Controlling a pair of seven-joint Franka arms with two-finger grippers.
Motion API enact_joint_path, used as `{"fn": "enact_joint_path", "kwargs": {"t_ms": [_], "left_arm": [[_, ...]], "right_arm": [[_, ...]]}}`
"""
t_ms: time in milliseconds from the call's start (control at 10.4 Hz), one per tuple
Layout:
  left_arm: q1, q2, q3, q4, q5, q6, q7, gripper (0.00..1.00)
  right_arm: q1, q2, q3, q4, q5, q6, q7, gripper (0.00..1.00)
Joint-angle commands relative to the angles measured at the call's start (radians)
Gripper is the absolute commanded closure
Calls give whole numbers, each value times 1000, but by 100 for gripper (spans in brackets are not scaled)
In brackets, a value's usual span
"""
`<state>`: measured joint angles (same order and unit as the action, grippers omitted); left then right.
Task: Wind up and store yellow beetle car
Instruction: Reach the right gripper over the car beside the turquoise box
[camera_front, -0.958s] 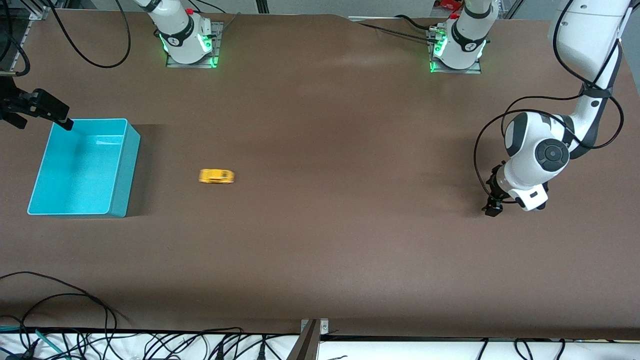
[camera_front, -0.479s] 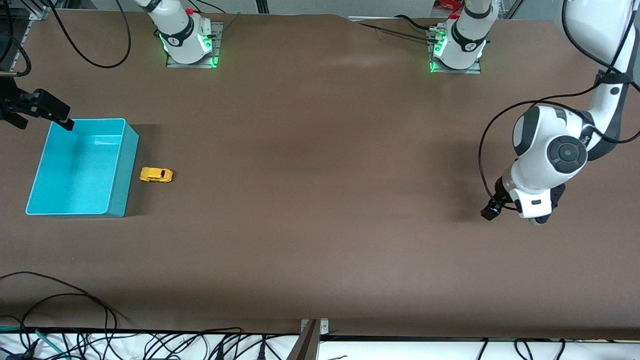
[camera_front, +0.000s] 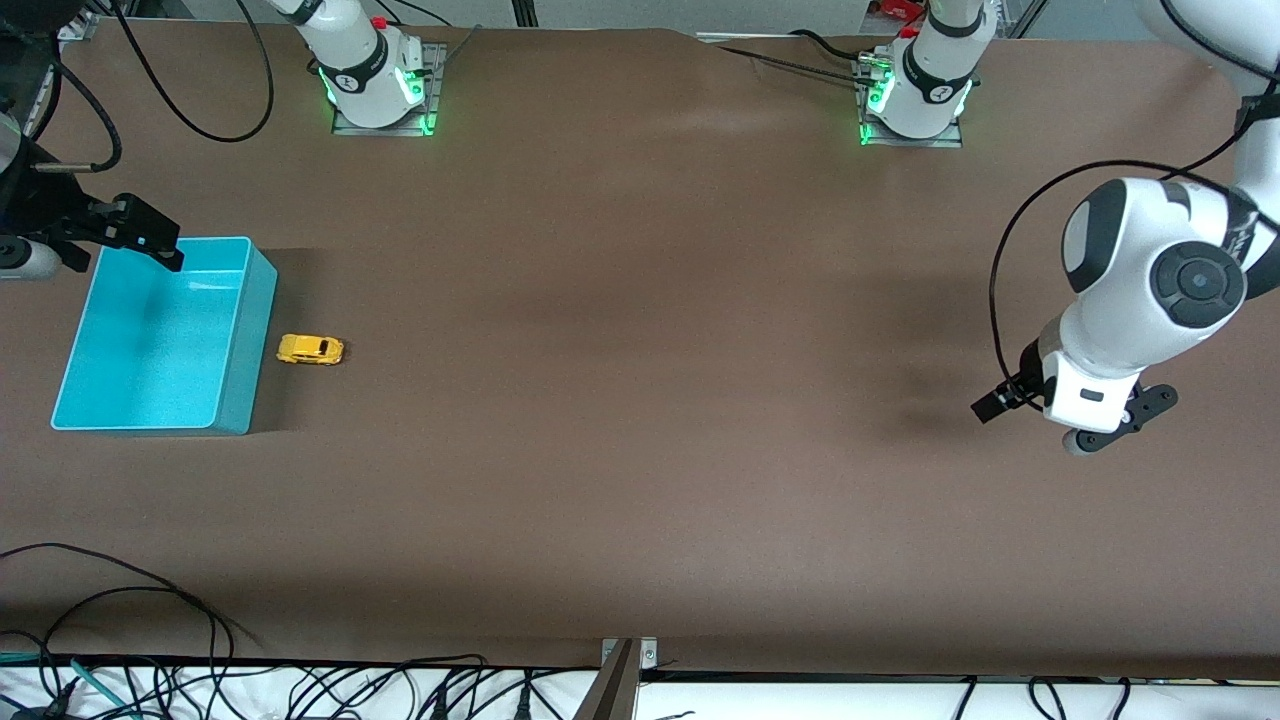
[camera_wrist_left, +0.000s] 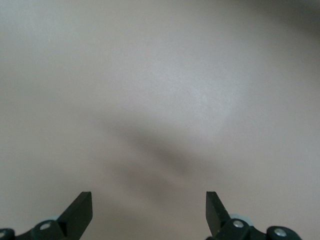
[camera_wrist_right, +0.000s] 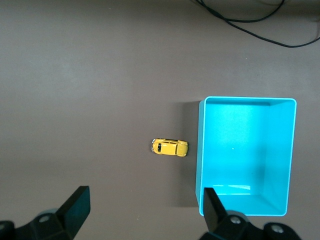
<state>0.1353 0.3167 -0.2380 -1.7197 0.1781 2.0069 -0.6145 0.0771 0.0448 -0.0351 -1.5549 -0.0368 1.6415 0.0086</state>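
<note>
The yellow beetle car (camera_front: 311, 349) stands on the brown table beside the long wall of the turquoise bin (camera_front: 250, 340), on the side toward the left arm's end. It also shows in the right wrist view (camera_wrist_right: 169, 147), next to the bin (camera_wrist_right: 200, 150), which is empty. My right gripper (camera_front: 140, 232) is open and empty, up over the bin's corner farthest from the front camera; its own view shows the jaws wide apart (camera_wrist_right: 145, 205). My left gripper (camera_front: 1085, 415) is open and empty over bare table at the left arm's end (camera_wrist_left: 149, 205).
Cables (camera_front: 120, 600) lie along the table edge nearest the front camera and near the right arm's base (camera_front: 180, 110). The two arm bases (camera_front: 378, 85) stand at the table edge farthest from the front camera.
The car has rolled across the table toward the bin and stopped beside it. My left gripper has moved toward its end of the table. My right gripper has shifted slightly over the bin's corner.
</note>
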Motion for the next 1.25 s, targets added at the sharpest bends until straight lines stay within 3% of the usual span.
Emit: {"fn": "enact_joint_path", "kwargs": {"t_ms": [0,192,383,671,1150], "left_arm": [[10,-73,-9,12,-40,-98,236,1],[13,-109,-3,29,-81,-128,427,1],[17,-113,-4,89,-109,-180,455,0],[41,-119,-1,121,-198,-200,458,0],[46,-116,0,121,-195,-198,464,0]], "right_arm": [[3,38,-5,7,-9,-18,16,0],[-3,96,-5,3,-9,-19,121,0],[-10,183,-18,-8,-11,-19,314,0],[-8,214,-19,-68,-14,1,583,0],[-10,218,-23,-336,-35,284,1084,0]]}}
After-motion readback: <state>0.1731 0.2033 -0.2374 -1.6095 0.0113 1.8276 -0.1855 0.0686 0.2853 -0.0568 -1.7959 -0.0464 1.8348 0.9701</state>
